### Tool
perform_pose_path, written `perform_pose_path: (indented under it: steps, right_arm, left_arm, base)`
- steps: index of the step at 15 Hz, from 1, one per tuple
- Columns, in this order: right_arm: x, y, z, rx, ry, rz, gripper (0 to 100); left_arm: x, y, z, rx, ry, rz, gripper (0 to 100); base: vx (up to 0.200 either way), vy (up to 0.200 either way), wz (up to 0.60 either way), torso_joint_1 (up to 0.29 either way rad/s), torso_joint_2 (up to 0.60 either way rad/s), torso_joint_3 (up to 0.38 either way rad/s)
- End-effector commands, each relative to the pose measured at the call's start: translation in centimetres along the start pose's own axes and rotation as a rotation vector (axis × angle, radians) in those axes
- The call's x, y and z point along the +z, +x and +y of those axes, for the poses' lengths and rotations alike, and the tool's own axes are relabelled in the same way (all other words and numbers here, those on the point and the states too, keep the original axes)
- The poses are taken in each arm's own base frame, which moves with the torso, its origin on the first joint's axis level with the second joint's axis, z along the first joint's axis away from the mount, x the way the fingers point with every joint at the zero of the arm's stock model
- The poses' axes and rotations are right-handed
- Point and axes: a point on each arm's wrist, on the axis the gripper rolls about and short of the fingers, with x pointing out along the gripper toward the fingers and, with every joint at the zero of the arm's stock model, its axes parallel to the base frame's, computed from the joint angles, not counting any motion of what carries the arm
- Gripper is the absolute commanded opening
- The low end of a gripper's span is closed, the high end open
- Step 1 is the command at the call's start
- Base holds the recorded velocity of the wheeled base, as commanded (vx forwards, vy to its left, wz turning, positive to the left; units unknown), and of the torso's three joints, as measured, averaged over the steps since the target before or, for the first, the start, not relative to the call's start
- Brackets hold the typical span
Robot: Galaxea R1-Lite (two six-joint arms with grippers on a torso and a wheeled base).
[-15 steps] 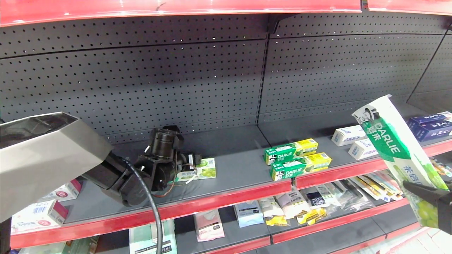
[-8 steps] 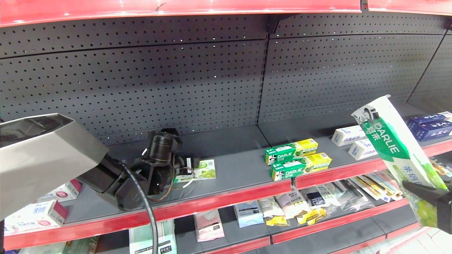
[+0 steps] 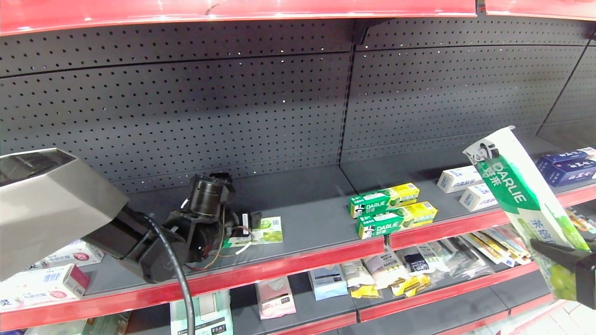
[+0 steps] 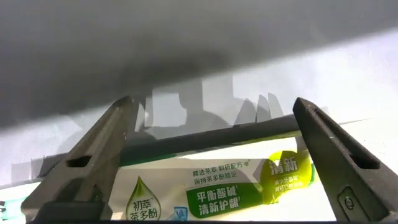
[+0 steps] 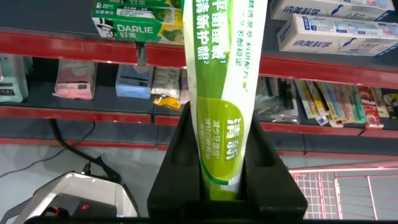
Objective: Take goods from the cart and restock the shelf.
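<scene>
Placement: left hand [image 4: 211, 149] wide over shelved box [image 3: 263, 230]; right hand [image 5: 221, 155] grips tilted toothpaste box [image 3: 521, 186]; we lay it flat beside green pair [image 3: 396, 218].

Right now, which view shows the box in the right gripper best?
Head view: the box shows nearly whole, tilted, lower end in the right gripper. The right wrist view gives its lower part lengthwise, clamped. The left wrist view faces a second box.

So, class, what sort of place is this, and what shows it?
Probably a shop aisle: a red-edged shelf with a perforated back panel, toothpaste boxes laid side by side on it, and small packets on the tier below.
</scene>
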Motion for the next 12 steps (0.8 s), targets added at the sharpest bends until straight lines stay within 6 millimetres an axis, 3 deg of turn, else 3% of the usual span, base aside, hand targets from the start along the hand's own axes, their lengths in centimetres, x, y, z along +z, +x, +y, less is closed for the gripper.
perform_pose_path:
  steps: [1, 12]
  right_arm:
    - [0.0, 0.0, 0.0, 0.000, 0.000, 0.000, 0]
    - [-0.1, 0.2, 0.1, 0.007, -0.002, 0.011, 0]
  left_arm:
    - [0.0, -0.7, 0.2, -0.002, -0.002, 0.002, 100]
    - [-1.0, -2.6, 1.0, 0.005, 0.001, 0.034, 100]
  base:
    - [0.000, 0.000, 0.00, 0.000, 0.00, 0.000]
    - [0.000, 0.000, 0.00, 0.000, 0.00, 0.000]
